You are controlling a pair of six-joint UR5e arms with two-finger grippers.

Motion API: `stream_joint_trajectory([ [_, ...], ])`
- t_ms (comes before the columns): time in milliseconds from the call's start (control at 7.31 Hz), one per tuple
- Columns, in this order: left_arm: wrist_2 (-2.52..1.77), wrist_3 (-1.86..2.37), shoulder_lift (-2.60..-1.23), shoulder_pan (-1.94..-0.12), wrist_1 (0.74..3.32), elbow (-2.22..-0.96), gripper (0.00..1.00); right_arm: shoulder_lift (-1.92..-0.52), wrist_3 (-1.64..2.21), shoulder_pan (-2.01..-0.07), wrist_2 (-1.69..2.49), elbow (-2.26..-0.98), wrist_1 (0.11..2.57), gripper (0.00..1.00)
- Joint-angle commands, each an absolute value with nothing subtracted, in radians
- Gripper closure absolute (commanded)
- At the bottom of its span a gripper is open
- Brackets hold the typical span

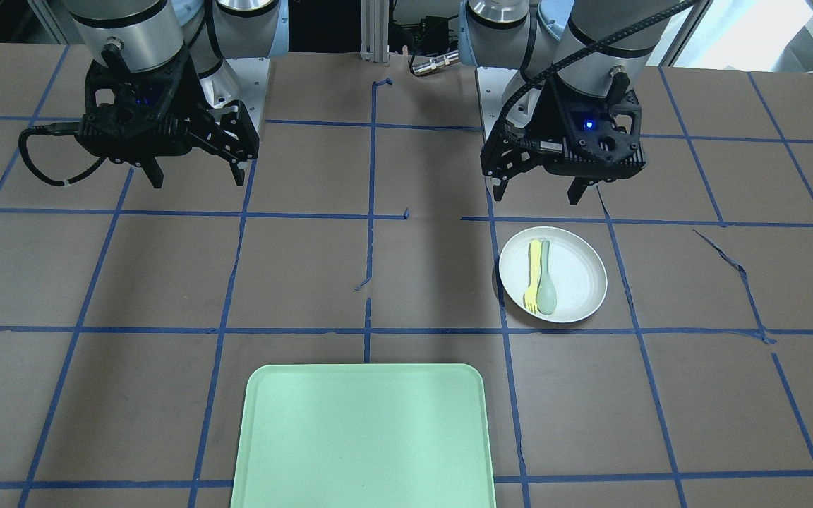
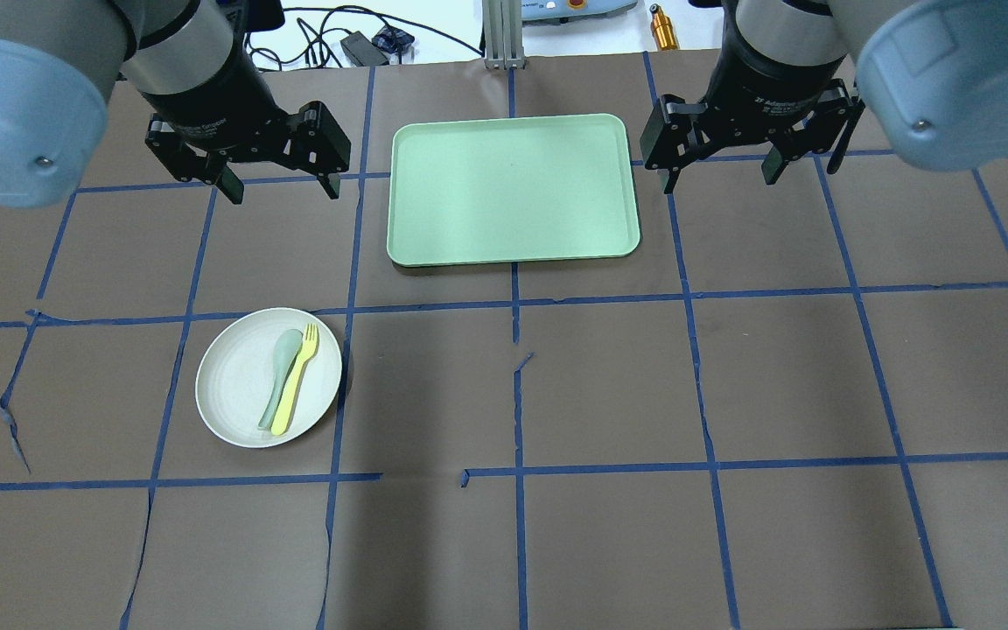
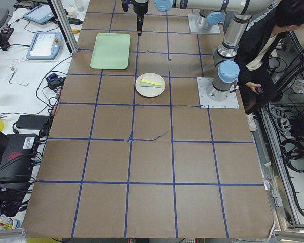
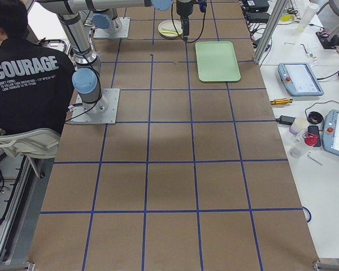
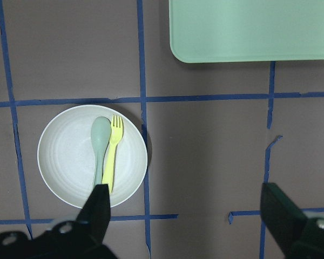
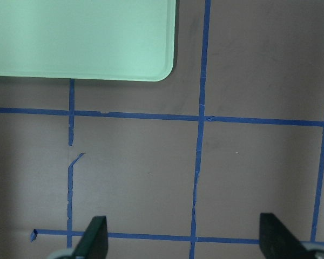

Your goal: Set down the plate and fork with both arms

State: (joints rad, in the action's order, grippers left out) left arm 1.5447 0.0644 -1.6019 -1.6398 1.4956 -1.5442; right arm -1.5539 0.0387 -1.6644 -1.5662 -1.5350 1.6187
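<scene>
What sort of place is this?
Probably a robotics lab: a left arm and right arm bolted to a table gridded with blue tape, teach pendants beside it, an operator nearby.

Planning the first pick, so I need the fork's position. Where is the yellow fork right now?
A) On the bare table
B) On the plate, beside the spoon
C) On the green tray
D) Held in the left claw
B: the fork lies on the plate, right alongside the spoon.

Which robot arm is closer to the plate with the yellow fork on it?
The left one. The left gripper hangs open on the same side as the plate. The right gripper is across the green tray, farther away.
</scene>
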Motion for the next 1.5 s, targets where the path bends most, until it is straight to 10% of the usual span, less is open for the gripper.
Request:
stream_joint_trajectory([
  [0,1.545,0.057,-1.603,-1.640,1.496,-1.558,0.00,-1.554,0.038,-1.664,-1.566,-1.536,1.618,0.00],
  [821,1.562,-0.306,-1.689,-1.211,0.799,-2.170,0.02,-1.552,0.038,-1.664,-1.571,-1.545,1.618,0.00],
  [1368,1.552,-0.370,-1.785,-1.157,0.785,-2.192,0.56,-1.552,0.040,-1.664,-1.569,-1.545,1.620,0.00],
])
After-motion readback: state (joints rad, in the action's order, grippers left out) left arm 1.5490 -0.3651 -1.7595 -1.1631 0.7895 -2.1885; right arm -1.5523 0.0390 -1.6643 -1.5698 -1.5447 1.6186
